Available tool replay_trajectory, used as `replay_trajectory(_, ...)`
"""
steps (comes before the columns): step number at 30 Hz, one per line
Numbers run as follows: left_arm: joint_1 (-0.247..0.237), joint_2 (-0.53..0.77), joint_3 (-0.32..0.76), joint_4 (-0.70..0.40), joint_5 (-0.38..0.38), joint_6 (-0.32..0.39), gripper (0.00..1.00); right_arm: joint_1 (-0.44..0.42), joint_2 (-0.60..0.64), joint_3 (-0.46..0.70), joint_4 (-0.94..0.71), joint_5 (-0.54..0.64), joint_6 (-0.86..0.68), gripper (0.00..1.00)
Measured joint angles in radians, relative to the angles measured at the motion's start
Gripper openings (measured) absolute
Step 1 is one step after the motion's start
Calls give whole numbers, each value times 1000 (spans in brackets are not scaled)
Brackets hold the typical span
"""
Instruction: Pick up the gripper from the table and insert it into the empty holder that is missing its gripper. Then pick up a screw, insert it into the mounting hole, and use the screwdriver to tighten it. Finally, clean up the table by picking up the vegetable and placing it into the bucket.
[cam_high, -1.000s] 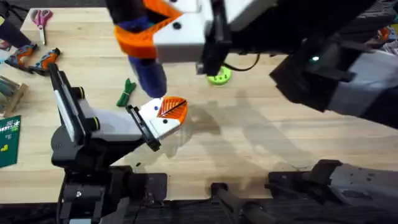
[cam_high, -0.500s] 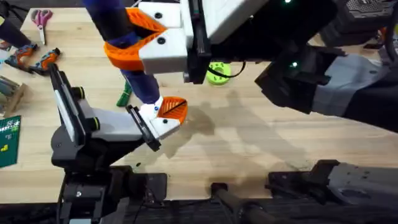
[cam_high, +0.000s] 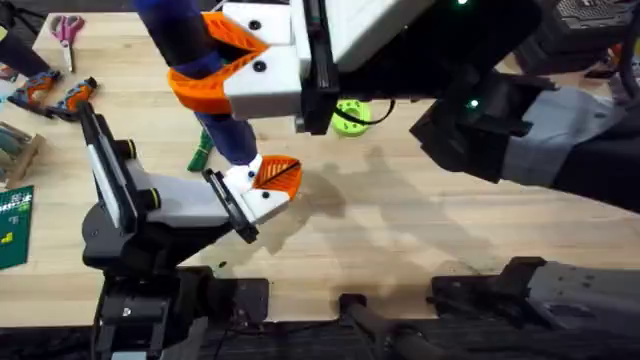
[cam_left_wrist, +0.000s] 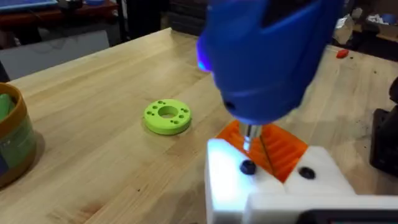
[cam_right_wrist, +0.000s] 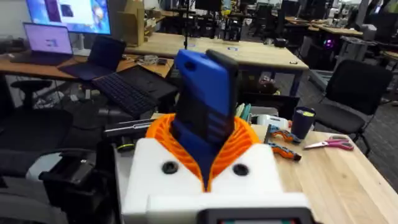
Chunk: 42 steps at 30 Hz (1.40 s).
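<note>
Blue screwdriver (cam_left_wrist: 267, 56) clamped upright in my right end effector (cam_right_wrist: 208, 158), its tip on the screw (cam_left_wrist: 247, 167) in the white holder (cam_high: 250, 195), I judge I should press straight down, steady.

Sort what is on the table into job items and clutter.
Job items: screwdriver, orange gripper, white holder, vegetable, bucket.
Clutter: green ring, scissors, orange-handled tools.
</note>
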Motion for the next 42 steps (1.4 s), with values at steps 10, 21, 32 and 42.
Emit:
replay_trajectory(10,0,0,0,0,0,0,14,0,28,0,0,0,0,28)
replay_trajectory(21,0,0,0,0,0,0,14,0,28,0,0,0,3,28)
replay_trajectory(32,0,0,0,0,0,0,14,0,28,0,0,0,32,28)
replay_trajectory(42,0,0,0,0,0,0,14,0,28,0,-15,0,35,28)
